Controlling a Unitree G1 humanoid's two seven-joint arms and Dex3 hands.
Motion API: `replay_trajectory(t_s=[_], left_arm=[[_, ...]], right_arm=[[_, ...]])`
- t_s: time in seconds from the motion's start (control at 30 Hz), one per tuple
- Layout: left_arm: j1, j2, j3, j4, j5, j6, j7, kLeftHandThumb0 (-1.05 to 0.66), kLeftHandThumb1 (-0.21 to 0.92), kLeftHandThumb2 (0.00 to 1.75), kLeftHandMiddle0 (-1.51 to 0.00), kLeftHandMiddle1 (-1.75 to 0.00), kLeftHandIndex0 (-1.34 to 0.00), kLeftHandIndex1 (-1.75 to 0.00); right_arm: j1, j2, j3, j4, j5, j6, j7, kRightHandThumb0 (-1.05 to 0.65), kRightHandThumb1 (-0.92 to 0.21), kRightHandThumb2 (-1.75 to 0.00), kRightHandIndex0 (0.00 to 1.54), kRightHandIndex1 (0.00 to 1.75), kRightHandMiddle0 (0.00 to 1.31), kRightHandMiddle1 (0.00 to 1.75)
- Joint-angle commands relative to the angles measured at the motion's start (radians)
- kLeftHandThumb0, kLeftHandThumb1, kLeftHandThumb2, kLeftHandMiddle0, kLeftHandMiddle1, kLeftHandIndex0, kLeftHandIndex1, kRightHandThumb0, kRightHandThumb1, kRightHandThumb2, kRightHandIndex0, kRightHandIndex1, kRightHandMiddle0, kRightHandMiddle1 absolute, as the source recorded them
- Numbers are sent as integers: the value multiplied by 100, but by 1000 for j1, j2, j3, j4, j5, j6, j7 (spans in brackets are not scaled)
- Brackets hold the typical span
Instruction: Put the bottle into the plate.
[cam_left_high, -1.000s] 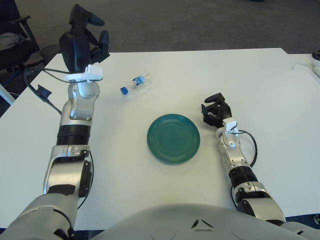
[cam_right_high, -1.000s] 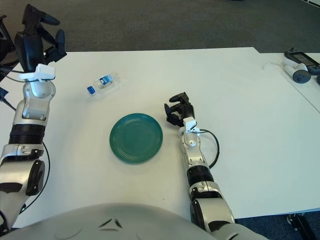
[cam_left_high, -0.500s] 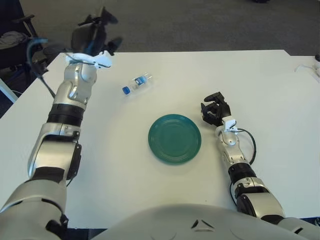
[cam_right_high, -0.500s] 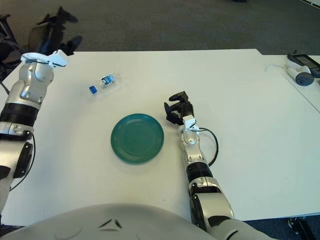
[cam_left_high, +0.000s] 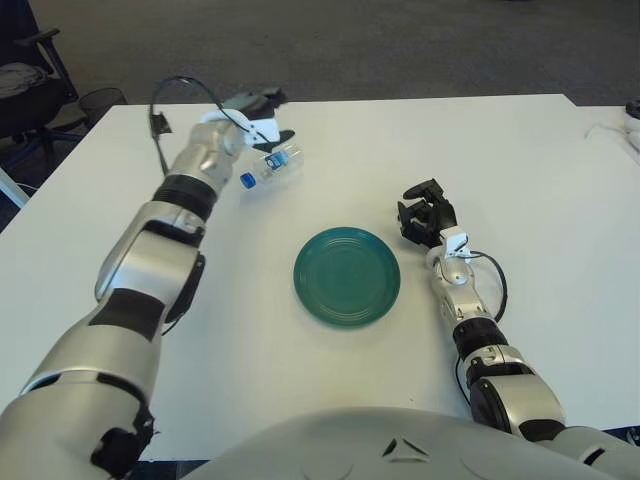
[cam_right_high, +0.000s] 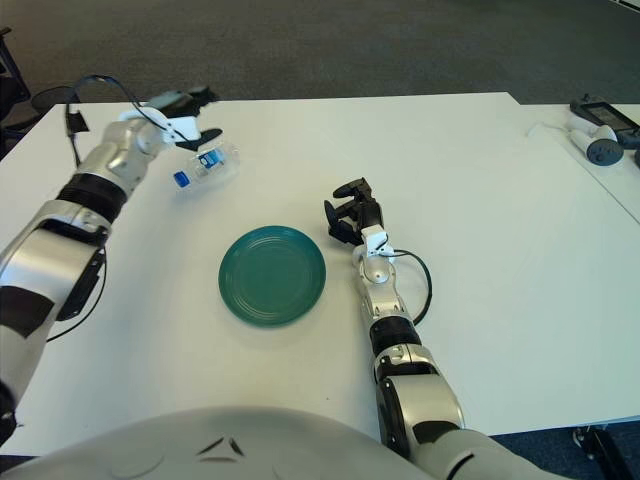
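Table (cam_left_high: 560, 180) surface is white, with broad bare room on the far right and along the near edge. Bottle (cam_left_high: 271, 167) lies on its side toward the far left, blue cap pointing near-left, well apart from the plate (cam_left_high: 347, 277). Left hand (cam_left_high: 262, 112) hovers just beyond the bottle, fingers spread, gripping nothing. Plate, green, sits at the table's middle and holds nothing. Right hand (cam_left_high: 425, 215) shows just right of the plate, fingers curled together, holding nothing.

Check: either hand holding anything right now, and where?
Nothing held. Left hand hovers open just above the lying bottle; right hand idles right of the plate.
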Motion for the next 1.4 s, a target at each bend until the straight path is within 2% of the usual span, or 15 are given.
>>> replay_trajectory(t_s=[0.0,0.33,0.73,0.87,1.13,1.37], left_arm=[[-70,11,-46,57,33,38,-35,-105,92,94,0,-2,0,-17],[-126,-4,-112,123,41,43,-122,-105,92,90,0,0,0,-2],[-130,-9,-168,109,57,55,-147,-105,92,100,0,0,0,0],[-130,-16,-194,101,81,100,-122,-105,92,100,0,0,0,0],[-132,-46,-256,117,165,241,10,-105,92,96,0,0,0,0],[-143,-71,-260,198,159,248,107,-105,92,92,0,0,0,0]], right_arm=[[103,27,1,118,9,104,19,0,-61,-85,54,148,28,167],[99,30,-1,133,3,109,2,0,-61,-85,54,148,28,168],[89,36,8,139,-9,119,-18,0,-61,-86,54,150,28,167],[87,36,13,143,-12,116,-19,0,-61,-86,54,150,28,167],[77,37,10,171,-9,102,-16,0,-60,-87,54,149,29,168],[73,39,2,185,3,105,-9,0,-60,-87,54,148,29,168]])
